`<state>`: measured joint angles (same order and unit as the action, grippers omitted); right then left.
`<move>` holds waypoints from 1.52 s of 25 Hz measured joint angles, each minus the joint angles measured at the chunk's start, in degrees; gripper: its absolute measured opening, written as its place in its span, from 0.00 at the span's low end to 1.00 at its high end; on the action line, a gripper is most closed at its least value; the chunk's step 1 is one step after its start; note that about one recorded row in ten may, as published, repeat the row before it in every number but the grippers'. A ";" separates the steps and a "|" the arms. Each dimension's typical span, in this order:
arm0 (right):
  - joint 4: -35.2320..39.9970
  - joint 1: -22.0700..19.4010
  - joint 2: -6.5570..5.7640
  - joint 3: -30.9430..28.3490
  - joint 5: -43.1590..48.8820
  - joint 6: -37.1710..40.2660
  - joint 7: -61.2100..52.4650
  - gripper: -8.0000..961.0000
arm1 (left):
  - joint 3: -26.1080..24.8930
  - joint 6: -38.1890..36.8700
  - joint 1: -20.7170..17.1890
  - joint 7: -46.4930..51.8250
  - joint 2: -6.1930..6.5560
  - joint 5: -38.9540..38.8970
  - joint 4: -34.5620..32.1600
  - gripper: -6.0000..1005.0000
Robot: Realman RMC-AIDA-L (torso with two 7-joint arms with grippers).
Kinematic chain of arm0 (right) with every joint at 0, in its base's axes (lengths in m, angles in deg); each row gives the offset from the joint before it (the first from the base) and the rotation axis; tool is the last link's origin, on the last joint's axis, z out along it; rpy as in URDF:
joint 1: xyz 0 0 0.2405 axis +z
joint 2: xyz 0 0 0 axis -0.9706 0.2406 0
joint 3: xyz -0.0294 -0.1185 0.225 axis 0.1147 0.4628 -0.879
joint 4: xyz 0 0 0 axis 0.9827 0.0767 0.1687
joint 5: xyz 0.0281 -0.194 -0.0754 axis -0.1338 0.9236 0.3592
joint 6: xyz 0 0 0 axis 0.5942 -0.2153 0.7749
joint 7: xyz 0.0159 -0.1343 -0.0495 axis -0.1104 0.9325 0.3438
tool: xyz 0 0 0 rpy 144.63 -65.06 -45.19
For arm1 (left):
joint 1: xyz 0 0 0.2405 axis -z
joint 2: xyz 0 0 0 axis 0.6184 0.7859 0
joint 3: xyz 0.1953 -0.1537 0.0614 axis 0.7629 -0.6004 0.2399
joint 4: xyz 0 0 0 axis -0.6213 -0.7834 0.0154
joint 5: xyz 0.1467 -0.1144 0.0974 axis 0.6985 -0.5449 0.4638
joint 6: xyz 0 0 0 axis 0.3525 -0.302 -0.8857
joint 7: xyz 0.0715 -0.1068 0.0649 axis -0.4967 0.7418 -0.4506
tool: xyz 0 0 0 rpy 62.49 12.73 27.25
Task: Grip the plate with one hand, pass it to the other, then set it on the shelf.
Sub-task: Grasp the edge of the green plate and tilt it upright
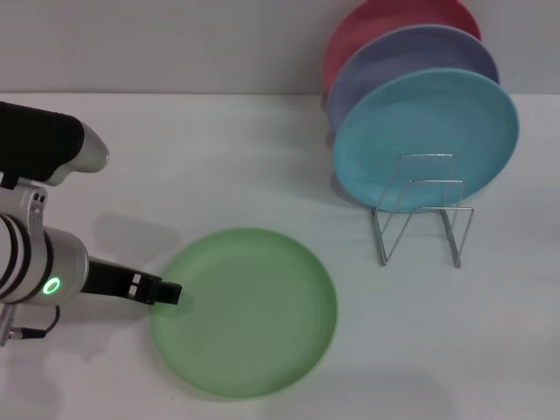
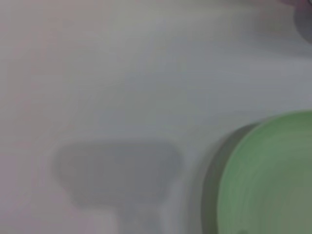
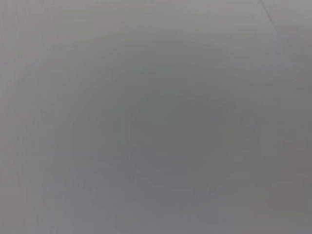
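The light green plate lies flat on the white table, near the front. My left gripper is at the plate's left rim, on its slim black bar from the silver arm with the green ring light. The plate's edge also shows in the left wrist view. The silver wire shelf stands at the right, behind the plate. My right gripper is out of view; its wrist view shows only blank grey.
A sky-blue plate stands farther back in the shelf, with a lavender plate and a pink plate behind it. The table's back edge meets a grey wall.
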<state>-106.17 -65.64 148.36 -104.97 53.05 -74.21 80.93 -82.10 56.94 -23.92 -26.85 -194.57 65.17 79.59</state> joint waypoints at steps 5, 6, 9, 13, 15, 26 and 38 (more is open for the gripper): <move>0.00 0.11 0.00 0.00 0.07 0.05 0.12 0.86 | 0.14 0.09 0.61 0.02 0.00 -0.35 -2.14 0.78; 0.00 0.11 0.00 0.00 0.07 0.05 0.12 0.86 | 0.14 0.09 0.61 0.02 0.00 -0.35 -2.14 0.78; 0.00 0.11 0.00 0.00 0.07 0.05 0.13 0.86 | 0.13 0.09 0.97 0.02 -0.02 -0.35 -3.12 0.78; 0.07 0.11 0.00 0.00 0.07 0.05 0.15 0.86 | 0.14 -0.03 1.44 0.02 -0.03 -0.35 -4.23 0.78; 0.13 0.11 0.00 0.00 0.07 0.05 0.17 0.86 | 0.14 -0.11 1.59 0.00 -0.03 -0.35 -4.72 0.78; 0.18 0.19 0.00 -0.13 0.07 0.06 0.18 0.86 | 0.66 -0.17 3.16 0.02 -0.09 -0.34 -7.32 0.78; 0.17 0.58 0.00 -0.37 0.06 0.46 0.31 0.86 | 0.84 0.08 4.29 0.43 -0.12 -0.34 -7.49 0.53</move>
<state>-106.00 -65.06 148.36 -105.34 53.10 -73.75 81.25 -81.26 57.02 -19.63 -26.42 -194.69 64.83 72.10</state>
